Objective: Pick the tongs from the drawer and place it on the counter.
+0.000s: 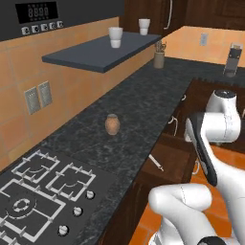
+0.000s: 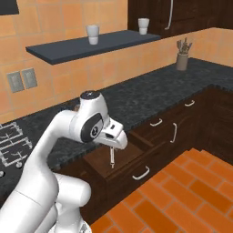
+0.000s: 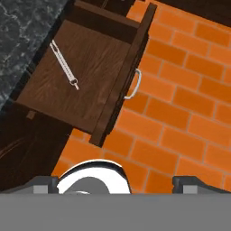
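Note:
The drawer (image 3: 97,79) stands pulled out below the counter (image 3: 20,31), with its silver handle (image 3: 134,84) over the brick floor. The tongs (image 3: 64,65) lie flat on its reddish-brown bottom, near the counter side. In the right base view the tongs (image 2: 111,159) rest in the open drawer (image 2: 98,157), just under my gripper (image 2: 117,140). My gripper (image 3: 115,186) hangs well above the drawer, looking down, open, with its fingertips (image 3: 45,185) far apart and nothing between them. The left base view also shows the tongs (image 1: 156,162) in the drawer (image 1: 174,155), beside the counter (image 1: 134,110).
A small brown clay jar (image 1: 112,124) stands on the counter, and a stove (image 1: 38,191) lies at its near end. A dark wall shelf (image 1: 95,52) carries two white cups. A utensil holder (image 2: 182,57) sits far along the counter. Orange brick floor (image 3: 180,113) lies in front of the cabinets.

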Controlling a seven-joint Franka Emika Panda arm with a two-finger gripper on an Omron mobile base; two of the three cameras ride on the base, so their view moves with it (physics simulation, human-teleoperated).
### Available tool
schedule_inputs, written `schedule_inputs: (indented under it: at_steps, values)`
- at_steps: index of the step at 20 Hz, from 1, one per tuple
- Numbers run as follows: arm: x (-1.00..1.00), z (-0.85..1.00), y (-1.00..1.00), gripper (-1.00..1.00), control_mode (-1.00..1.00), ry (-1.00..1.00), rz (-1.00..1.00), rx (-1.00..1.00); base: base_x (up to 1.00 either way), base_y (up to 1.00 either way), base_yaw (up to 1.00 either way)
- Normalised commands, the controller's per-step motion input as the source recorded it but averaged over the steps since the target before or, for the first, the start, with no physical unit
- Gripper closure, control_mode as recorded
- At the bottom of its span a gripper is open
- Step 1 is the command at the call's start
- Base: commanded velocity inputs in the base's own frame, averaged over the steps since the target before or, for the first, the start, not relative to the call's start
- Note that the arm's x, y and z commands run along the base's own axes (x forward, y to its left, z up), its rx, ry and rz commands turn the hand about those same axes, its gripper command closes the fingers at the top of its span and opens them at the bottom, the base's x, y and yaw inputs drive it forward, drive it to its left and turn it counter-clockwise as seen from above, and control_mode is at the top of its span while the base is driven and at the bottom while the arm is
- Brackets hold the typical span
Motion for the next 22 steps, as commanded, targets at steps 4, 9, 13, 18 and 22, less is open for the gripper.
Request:
schedule_inputs:
  at_steps: [4,9,13,18,22]
  values:
    - [0.47,-0.77,-0.32,-1.0,-1.0,0.03,-0.08,0.0,0.0,0.0,0.0]
    - [0.65,-0.7,-0.09,-1.0,-1.0,0.01,-0.07,0.0,0.0,0.0,0.0]
    - [0.64,-0.64,-0.09,-1.0,-1.0,0.0,-0.05,0.0,0.0,0.0,0.0]
    - [0.47,-0.72,-0.21,-1.0,-1.0,0.0,0.0,0.0,0.0,0.0,0.0]
    - [0.22,-0.67,-0.31,-1.0,-1.0,0.0,0.0,0.0,0.0,0.0,0.0]
